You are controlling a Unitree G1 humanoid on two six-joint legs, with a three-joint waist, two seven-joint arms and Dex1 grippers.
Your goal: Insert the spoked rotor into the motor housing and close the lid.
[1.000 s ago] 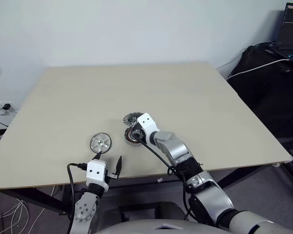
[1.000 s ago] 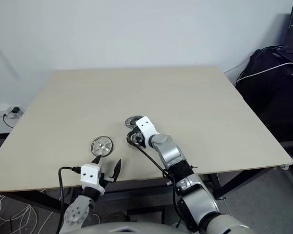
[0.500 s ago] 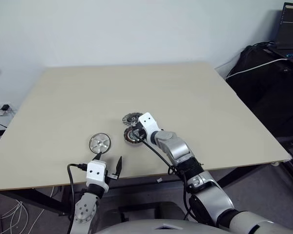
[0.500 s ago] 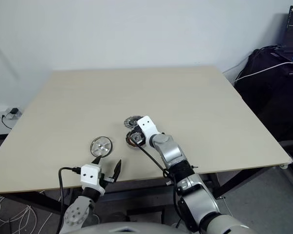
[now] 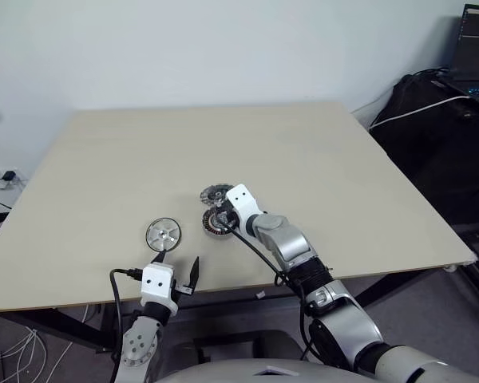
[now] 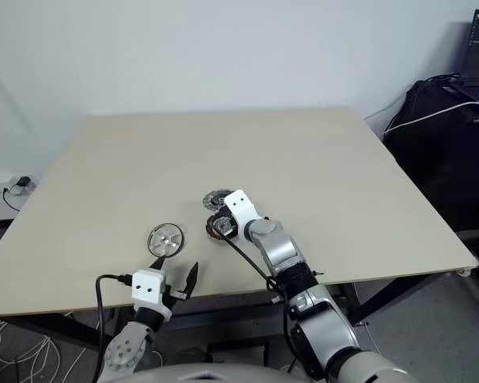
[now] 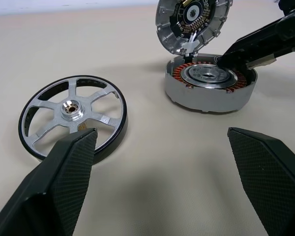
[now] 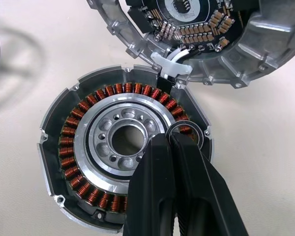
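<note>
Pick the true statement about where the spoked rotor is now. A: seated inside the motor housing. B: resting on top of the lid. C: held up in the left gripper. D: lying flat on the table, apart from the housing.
D: the spoked rotor lies flat on the table, with bare tabletop between it and the motor housing, whose copper windings are uncovered.

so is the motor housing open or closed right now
Open: the lid stands tilted up behind the motor housing, whose copper windings are exposed.
</note>
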